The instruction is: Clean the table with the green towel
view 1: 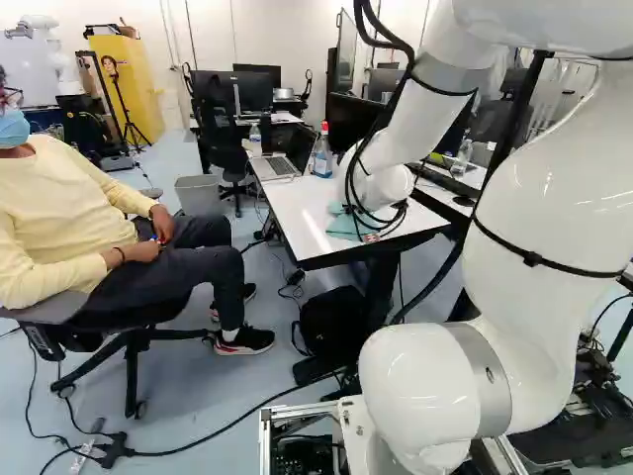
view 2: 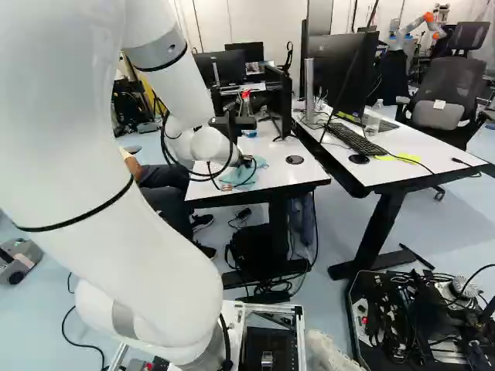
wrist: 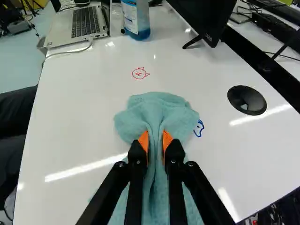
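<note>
An open laptop [view 1: 280, 166] sits far left; left of it, a grey bin [view 1: 201, 196]; nearer, a black bag [view 1: 331, 322] on the floor [view 1: 242, 381].

This is looking like an office-style robotics lab: white-topped desks [wrist: 84, 122] are carrying flat black monitors [view 2: 340, 69] and a silver laptop with black keys [wrist: 84, 23], a black mesh-backed chair [view 2: 452, 81] is standing alongside, another robot, white and orange [view 2: 418, 27], is rising behind, and black cables are tangling among exposed electronic parts [view 2: 410, 317].
</note>
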